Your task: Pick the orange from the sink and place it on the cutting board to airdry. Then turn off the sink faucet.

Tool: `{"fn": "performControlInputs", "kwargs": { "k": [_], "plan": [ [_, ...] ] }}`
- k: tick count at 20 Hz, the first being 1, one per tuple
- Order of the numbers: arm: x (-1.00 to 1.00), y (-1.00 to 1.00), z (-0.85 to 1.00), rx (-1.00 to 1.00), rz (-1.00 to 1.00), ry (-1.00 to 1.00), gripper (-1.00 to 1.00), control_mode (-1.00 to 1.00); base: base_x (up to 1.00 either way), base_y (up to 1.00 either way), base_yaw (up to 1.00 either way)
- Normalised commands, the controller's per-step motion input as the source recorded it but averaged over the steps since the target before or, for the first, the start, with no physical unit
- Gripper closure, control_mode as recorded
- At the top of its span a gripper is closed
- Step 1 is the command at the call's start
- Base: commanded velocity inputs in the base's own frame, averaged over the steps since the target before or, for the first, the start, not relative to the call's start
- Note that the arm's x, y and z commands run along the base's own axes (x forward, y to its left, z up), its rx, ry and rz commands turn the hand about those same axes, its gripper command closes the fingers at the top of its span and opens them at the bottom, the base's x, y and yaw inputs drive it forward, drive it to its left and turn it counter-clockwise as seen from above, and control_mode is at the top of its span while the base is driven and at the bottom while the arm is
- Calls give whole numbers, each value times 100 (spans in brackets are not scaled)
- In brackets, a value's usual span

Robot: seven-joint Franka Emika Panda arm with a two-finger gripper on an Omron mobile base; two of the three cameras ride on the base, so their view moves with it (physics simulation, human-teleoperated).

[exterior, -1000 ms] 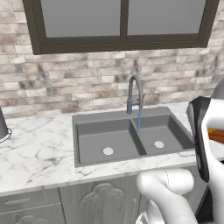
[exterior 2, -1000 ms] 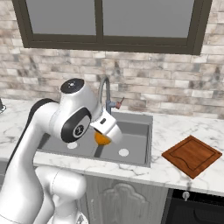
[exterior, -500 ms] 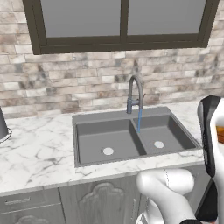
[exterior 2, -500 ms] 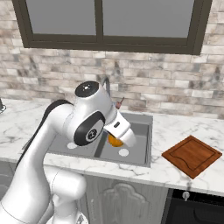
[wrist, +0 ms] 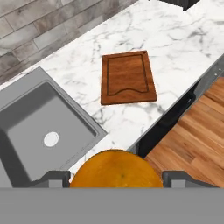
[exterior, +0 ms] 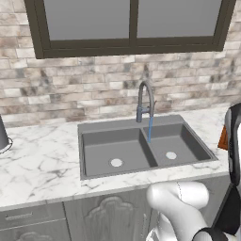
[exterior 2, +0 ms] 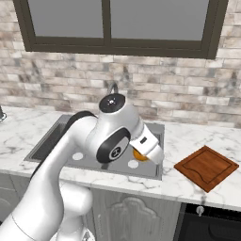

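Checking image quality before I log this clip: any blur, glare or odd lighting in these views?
Left base view: sharp, flat even light, no glare; water stream at the faucet reads clearly. Right base view: arm blocks much of the sink. Hand view: orange cropped at the bottom edge, board crisp, soft shadows only.

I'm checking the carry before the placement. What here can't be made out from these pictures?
- Orange: hand view, lower half cut off by the bottom edge; in the right base view mostly behind the arm.
- Gripper: contact of the jaws on the fruit is hidden, only the tips show.
- Cutting board: left base view, only a sliver past the arm.
- Sink faucet: right base view, mostly behind the arm.
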Motion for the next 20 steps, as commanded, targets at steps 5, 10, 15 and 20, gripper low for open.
{"fn": "performControlInputs", "kwargs": {
  "k": [5, 10, 15, 20],
  "plan": [
    [0, -34, -4, 0, -5, -3, 100, -100, 0, 0, 0],
    [2, -30, -8, 0, -4, -2, 100, -100, 0, 0, 0],
    [5, -31, -11, 0, -2, 0, 100, -100, 0, 0, 0],
    [10, -34, -10, 0, 0, 0, 100, -100, 0, 0, 0]
  ]
}}
